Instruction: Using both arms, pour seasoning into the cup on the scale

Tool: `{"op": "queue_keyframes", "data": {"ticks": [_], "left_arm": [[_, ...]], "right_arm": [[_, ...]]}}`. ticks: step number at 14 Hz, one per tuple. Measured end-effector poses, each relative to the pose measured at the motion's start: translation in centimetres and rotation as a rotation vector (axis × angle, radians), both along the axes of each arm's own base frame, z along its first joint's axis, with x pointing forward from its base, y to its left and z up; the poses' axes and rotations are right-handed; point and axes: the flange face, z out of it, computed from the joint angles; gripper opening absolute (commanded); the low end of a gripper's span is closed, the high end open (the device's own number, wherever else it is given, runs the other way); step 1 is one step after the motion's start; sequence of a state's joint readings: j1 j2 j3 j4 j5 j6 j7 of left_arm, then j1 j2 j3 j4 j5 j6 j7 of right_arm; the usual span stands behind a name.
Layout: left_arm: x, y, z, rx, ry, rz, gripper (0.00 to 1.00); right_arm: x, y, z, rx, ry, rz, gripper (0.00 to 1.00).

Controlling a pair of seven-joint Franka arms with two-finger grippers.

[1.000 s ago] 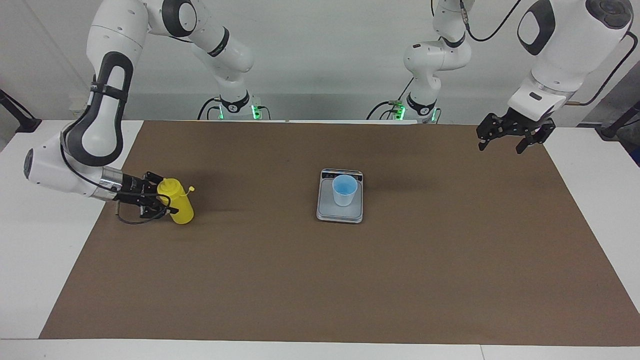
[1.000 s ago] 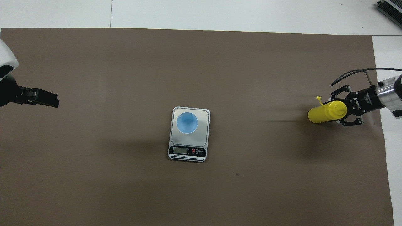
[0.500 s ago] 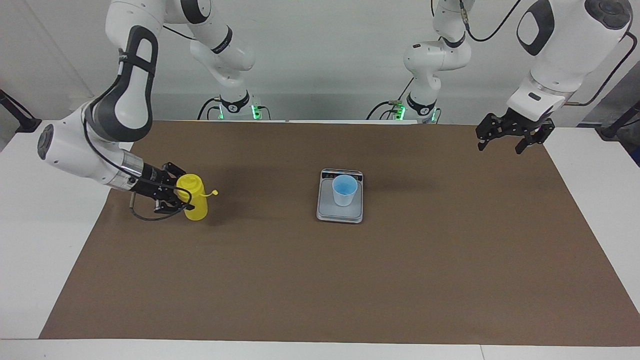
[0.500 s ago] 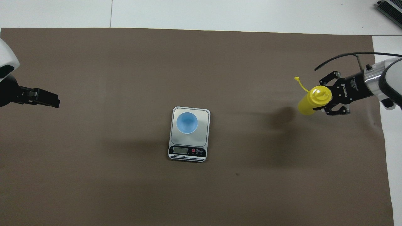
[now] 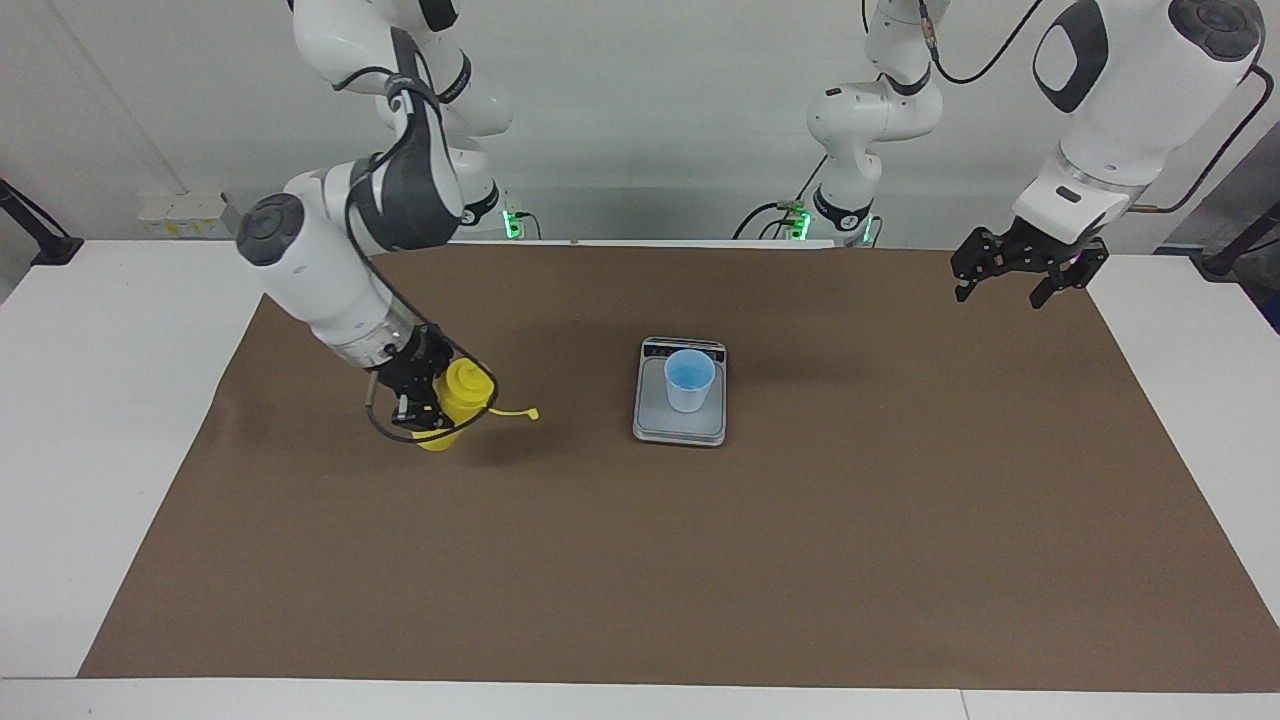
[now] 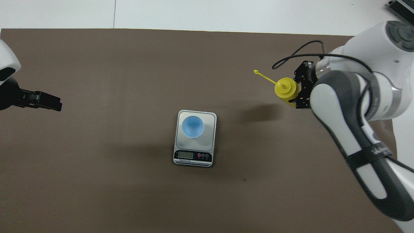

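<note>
Carried closer to the cup [image 5: 689, 379] on the scale [image 5: 679, 426], the seasoning [image 5: 455, 402] stays pinched in the right gripper [image 5: 428, 398]; pouring remains, left gripper [image 5: 1020, 268] spread, waiting.

Bright yellow seasoning bottle [image 5: 452, 400]; light blue cup [image 5: 689, 381], brighter blue inside; silver-grey scale [image 5: 680, 425] with dark display strip; plain brown mat [image 5: 700, 560] on a white table [image 5: 90, 450].

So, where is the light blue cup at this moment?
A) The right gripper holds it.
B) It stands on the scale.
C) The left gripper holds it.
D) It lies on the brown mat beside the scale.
B: the cup stands upright on the scale, while the right gripper holds the yellow bottle.
</note>
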State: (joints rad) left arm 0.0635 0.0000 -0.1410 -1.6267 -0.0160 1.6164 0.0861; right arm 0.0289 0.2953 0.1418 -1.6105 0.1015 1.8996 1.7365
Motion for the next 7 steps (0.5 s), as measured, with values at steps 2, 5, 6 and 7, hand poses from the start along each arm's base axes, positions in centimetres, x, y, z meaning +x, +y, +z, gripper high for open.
{"op": "queue_keyframes", "data": {"ticks": [2,5,6,7], "left_arm": [[0.0,0.0,0.0,0.0,0.0,0.0,1.0],[0.0,0.1,0.0,0.0,0.0,0.002,1.0],[0.0,0.1,0.0,0.0,0.0,0.003,1.0],[0.0,0.2,0.0,0.0,0.0,0.003,1.0]], "right_arm": [[-0.6,5.7,0.9,-0.049,-0.053,-0.013,0.0],[-2.0,12.3,2.0,-0.14,-0.15,0.047,0.0],[-2.5,14.1,2.2,-0.161,-0.183,0.084,0.0],[-2.9,15.8,2.4,-0.17,-0.215,0.117,0.0]]}}
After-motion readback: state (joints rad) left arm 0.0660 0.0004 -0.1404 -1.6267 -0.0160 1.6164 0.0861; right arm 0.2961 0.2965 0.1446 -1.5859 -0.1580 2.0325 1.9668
